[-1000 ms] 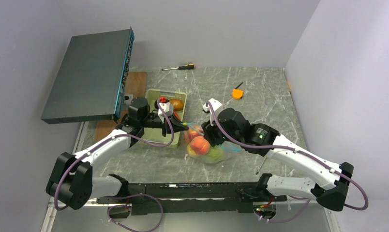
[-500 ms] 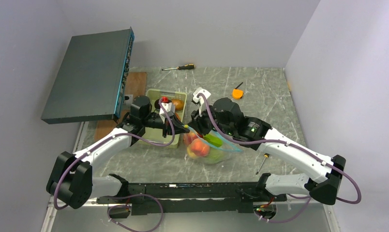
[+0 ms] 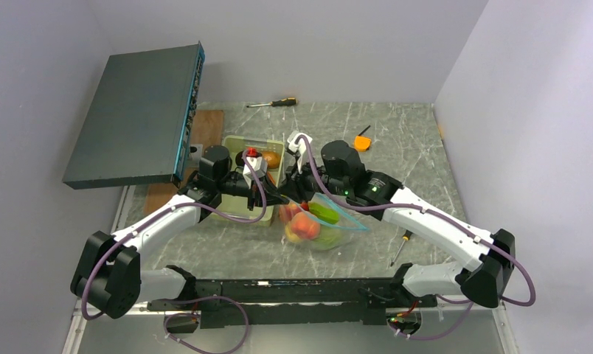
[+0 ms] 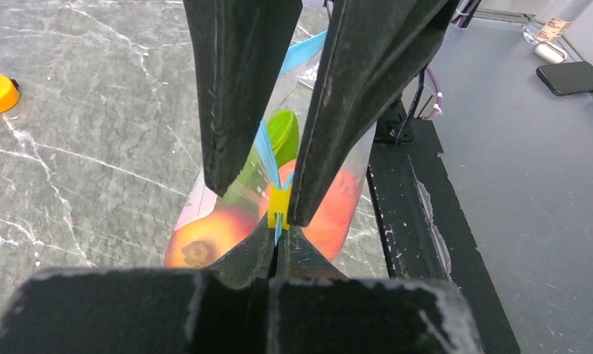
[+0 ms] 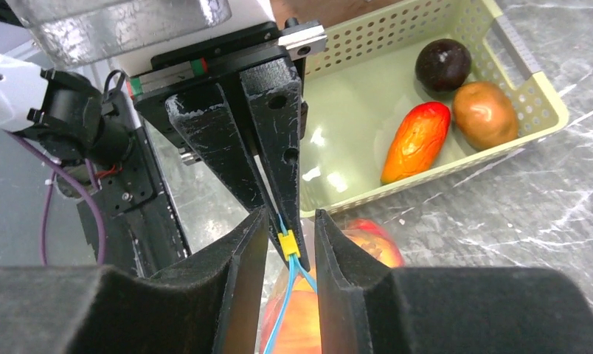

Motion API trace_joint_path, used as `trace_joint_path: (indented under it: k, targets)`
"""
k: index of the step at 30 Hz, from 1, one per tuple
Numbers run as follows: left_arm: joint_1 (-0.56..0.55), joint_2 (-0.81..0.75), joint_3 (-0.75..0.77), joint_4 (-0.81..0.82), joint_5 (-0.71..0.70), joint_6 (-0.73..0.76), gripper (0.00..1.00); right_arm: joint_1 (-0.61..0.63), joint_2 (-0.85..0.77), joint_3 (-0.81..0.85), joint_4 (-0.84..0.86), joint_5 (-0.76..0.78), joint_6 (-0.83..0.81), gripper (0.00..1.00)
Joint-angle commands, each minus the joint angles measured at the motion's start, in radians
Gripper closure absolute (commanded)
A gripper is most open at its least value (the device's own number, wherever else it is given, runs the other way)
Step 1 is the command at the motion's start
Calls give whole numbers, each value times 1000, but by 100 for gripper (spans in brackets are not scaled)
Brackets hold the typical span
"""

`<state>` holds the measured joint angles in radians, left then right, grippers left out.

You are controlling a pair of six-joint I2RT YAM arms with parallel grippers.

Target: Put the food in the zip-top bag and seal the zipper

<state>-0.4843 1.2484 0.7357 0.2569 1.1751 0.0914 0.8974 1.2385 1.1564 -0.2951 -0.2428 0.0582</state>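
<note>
Nearest, at its own fingertips, the left gripper (image 4: 278, 237) has its jaws pressed together on the zipper (image 4: 266, 155). It pinches the teal strip just below a yellow slider (image 4: 279, 205).

Meeting it tip to tip, the right gripper (image 5: 290, 221) is part open and holds nothing. Its fingers straddle the strip, and the slider sits in the gap, not clearly touched.

Change over the last second: the right gripper has come from above the bag's middle, along the strip, up to the left fingertips. The left gripper has kept its place.

Below both grippers the bag (image 3: 345, 225) lies packed with food (image 3: 303, 225). Beyond the left gripper the tray (image 5: 352, 125) holds three more pieces.

Reading: the right gripper looks set to take the slider. Seal not confirmed, and the tray pieces may remain to load.
</note>
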Motion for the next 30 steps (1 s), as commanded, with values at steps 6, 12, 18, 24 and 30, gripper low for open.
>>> trace_joint_path:
  k: [6,12,18,24,30]
  targets:
    - [-3,0,51,-7,56,38,100,-7,4,-26,29,-82,-29,72]
    - [1,-6,50,-8,60,42,100,-8,-12,-49,17,-67,-38,75]
    - [3,-3,50,-8,61,39,100,-7,-16,-59,17,-78,-31,78]
    - [5,-8,48,-6,62,40,100,-8,-25,-63,15,-65,-30,89]
    - [14,-5,46,17,46,18,100,-8,-29,-64,5,-66,-25,100]
